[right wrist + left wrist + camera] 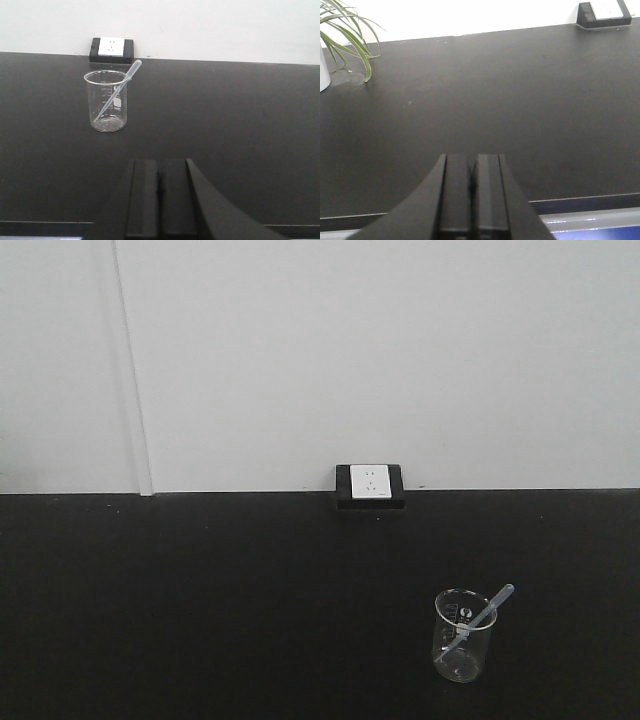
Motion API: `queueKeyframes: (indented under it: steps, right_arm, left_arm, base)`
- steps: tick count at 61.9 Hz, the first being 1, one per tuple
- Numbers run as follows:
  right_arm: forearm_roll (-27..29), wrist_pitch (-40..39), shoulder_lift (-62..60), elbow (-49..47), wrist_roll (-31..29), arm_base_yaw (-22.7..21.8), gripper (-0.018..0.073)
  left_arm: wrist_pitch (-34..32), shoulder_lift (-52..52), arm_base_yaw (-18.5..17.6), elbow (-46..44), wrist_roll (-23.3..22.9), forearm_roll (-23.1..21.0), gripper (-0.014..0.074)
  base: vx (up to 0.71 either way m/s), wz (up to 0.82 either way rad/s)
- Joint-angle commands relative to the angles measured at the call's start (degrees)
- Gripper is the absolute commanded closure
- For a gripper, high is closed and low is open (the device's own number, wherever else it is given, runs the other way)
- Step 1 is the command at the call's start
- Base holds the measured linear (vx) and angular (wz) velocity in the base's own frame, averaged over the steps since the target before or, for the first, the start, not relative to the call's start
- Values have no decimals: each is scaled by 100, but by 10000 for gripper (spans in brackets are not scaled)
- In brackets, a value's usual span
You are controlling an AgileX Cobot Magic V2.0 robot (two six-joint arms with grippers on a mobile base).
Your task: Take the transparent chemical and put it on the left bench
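Only the left wrist view catches the green plant (347, 35) at far left. Below it, the left gripper (471, 170) has its jaws pressed together on nothing. A white wall socket (111, 48) sits at the back of the black benchtop (225, 125). The transparent chemical (120, 89) leans tilted inside a glass beaker (106, 107), its top past the rim. The beaker's white printing is probably a scale, too small to read. The right gripper (159, 172) is closed and empty, away from the beaker.

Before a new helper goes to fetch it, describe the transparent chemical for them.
Find the white wall socket behind the black benchtop. A glass beaker stands before it. The transparent chemical is the slim clear pipette leaning inside, overtopping the rim.
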Motion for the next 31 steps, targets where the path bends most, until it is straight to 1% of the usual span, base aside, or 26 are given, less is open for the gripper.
queueKeyframes:
  steps: [1, 31]
  right_arm:
    - [-13, -492, -74, 30, -9, -32, 567]
    - [-13, -492, -74, 30, -9, -32, 567]
  left_arm:
    - [-449, -110, -10, 93, -45, -4, 600]
    - [-449, -110, -10, 93, -45, -4, 600]
  base:
    - [0, 0]
    - [0, 0]
